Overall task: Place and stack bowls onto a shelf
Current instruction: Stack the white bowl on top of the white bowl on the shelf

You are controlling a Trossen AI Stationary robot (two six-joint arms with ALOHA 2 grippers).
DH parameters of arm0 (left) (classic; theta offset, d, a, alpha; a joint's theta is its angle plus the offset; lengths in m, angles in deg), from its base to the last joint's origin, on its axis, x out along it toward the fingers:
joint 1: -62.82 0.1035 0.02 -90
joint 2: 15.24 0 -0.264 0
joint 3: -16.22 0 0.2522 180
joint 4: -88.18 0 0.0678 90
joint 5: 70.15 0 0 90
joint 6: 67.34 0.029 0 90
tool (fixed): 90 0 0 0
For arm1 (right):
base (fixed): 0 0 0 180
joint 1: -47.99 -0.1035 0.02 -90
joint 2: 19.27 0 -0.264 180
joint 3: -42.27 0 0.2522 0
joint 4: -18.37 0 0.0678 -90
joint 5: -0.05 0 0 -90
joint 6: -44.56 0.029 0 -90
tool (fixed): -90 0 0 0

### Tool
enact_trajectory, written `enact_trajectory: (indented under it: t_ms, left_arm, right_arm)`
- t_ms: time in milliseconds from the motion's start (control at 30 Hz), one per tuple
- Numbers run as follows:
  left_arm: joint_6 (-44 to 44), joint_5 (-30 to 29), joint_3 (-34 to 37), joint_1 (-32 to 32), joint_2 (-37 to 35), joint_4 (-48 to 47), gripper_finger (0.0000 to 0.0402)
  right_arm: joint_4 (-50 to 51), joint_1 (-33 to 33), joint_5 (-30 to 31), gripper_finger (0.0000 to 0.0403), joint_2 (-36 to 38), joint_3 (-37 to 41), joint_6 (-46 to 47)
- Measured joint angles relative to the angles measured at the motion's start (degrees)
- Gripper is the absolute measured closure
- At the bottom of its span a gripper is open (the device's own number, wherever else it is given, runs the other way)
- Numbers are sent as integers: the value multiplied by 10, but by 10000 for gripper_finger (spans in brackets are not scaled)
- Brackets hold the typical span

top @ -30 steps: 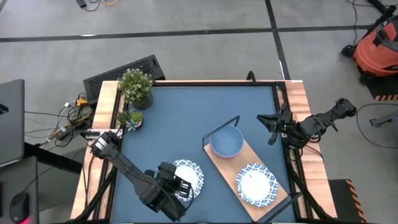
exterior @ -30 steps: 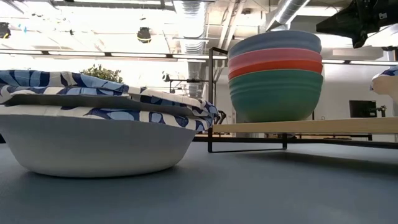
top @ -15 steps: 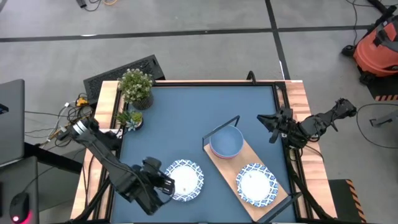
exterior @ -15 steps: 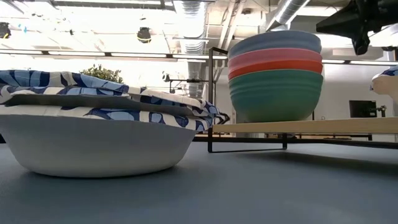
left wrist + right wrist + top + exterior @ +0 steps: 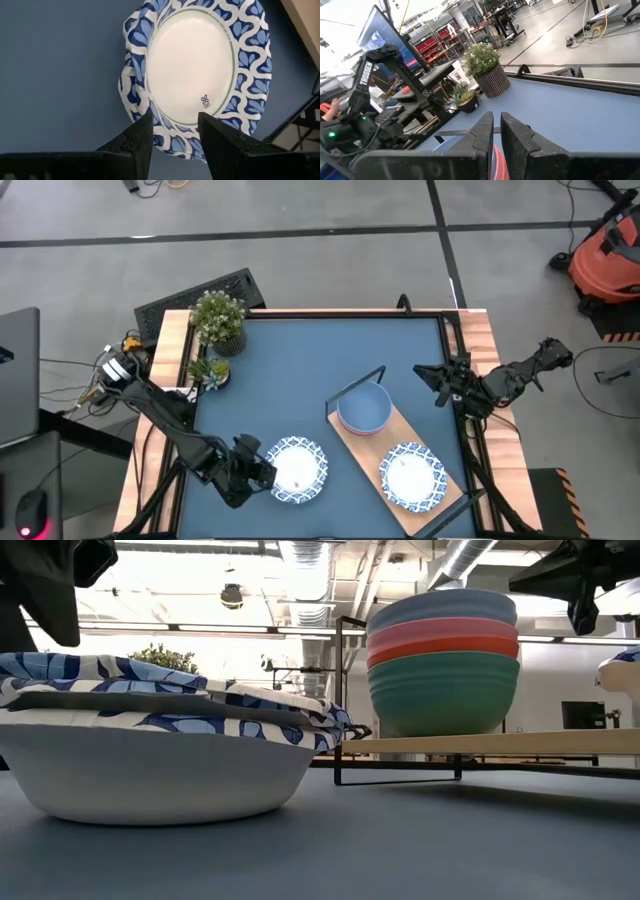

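Bowls are seen in three places on the blue tabletop [image 5: 300, 370]. On the long light-wood shelf [image 5: 370, 448], a stack of plain bowls, pale blue over pink, red and green [image 5: 442, 660], is set at the black wire frame end, and a shallow blue-and-white patterned bowl [image 5: 410, 475] near the other end. Another patterned bowl [image 5: 296, 469] is left on the tabletop beside the shelf. Just beside it, the left gripper [image 5: 262, 472] is held apart, grasping nothing. At the right table edge, the right gripper [image 5: 432, 386] is nearly closed on nothing. "TROSSEN" is printed on the left arm [image 5: 360, 77].
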Motion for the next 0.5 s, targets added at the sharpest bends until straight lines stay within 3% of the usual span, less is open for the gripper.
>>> enact_trajectory:
  t_ms: [500]
  left_arm:
    - [117, 16, 1, 0, -1, -2, 262]
  right_arm:
    - [29, 3, 1, 340, -2, 0, 6]
